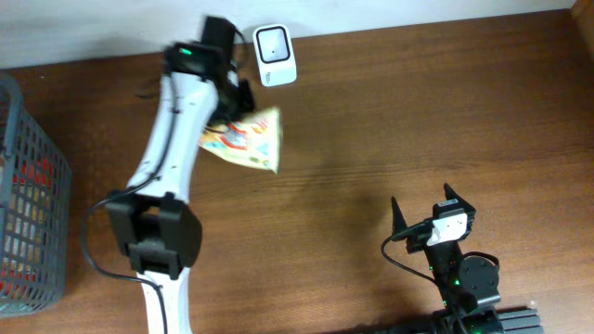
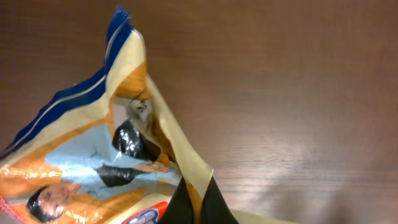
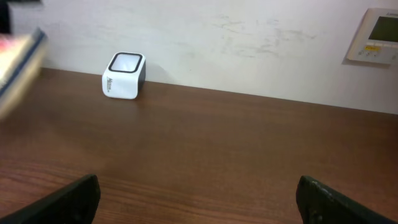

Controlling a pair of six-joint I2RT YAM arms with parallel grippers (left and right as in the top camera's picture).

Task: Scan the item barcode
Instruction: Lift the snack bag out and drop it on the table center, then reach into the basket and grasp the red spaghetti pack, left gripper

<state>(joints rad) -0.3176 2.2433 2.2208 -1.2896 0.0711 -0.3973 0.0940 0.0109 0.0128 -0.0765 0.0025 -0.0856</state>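
The wooden table (image 1: 418, 121) carries a grey wire basket (image 1: 28, 186) at its left edge. The left arm (image 1: 172, 130) reaches toward the far side. Its left gripper (image 1: 227, 116) is pressed together, pinching a printed snack packet (image 1: 246, 141) by one edge, so the packet hangs above the wood just beside the white barcode scanner (image 1: 275, 56). The scanner's window faces upward. No barcode shows in any view, so I cannot tell which face bears it. To do the step well, the arm should likely carry the packet over the window, turn the coded face down, and hold it flat and steady, since crinkled foil may glare. The right gripper (image 1: 420, 197) rests well apart, fingers spread and empty.
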